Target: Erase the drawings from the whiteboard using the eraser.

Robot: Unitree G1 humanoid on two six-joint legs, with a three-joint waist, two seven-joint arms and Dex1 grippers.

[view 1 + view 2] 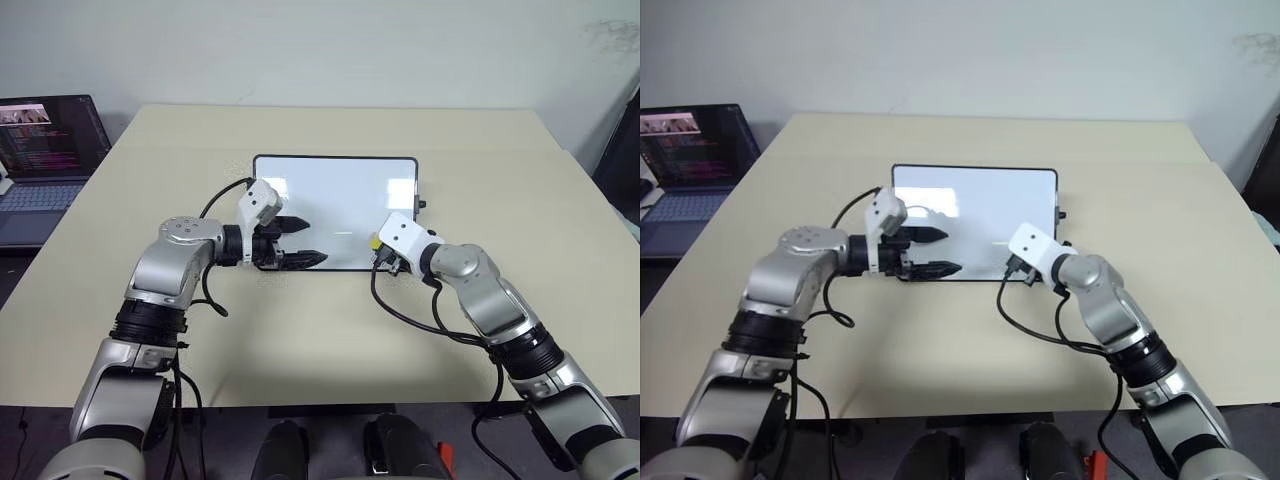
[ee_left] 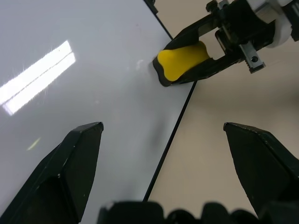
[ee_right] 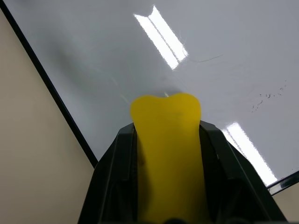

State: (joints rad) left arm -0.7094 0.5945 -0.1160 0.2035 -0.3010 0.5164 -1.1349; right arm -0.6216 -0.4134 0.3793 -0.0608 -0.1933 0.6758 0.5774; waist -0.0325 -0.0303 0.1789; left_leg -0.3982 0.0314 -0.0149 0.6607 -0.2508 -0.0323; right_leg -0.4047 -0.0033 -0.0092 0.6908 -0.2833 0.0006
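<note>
**Eraser pressed to the board's near edge, left gripper spread wide beside it**

Head views. A glossy white whiteboard (image 1: 335,210), rectangular with rounded corners and a thin black frame, lay flat on a matte beige table (image 1: 330,330). A small black knob stood out from its right short side. The right gripper (image 1: 378,247) sat over the board's near right corner with a speck of yellow eraser (image 1: 374,241) at its tip. The left gripper (image 1: 300,242) reached over the near left part of the board, its two tapered black fingers spread well apart. An open laptop (image 1: 45,160) stood at the far left, off the table.

Left wrist view. The left gripper's black, wedge-shaped fingers (image 2: 70,172) stood wide, nothing between them. One hung over the shiny white surface, the other over bare table, the board's black frame running between. Beyond, the right gripper pinched the eraser (image 2: 180,61), a smooth yellow block with a dark edge, touching the board just inside the frame.

Right wrist view. The right gripper (image 3: 166,140) was clamped on the eraser (image 3: 166,140), whose rounded, notched yellow end met the board. Faint dark specks (image 3: 268,99) showed on the white surface well apart from it; colour too faint to tell.
</note>
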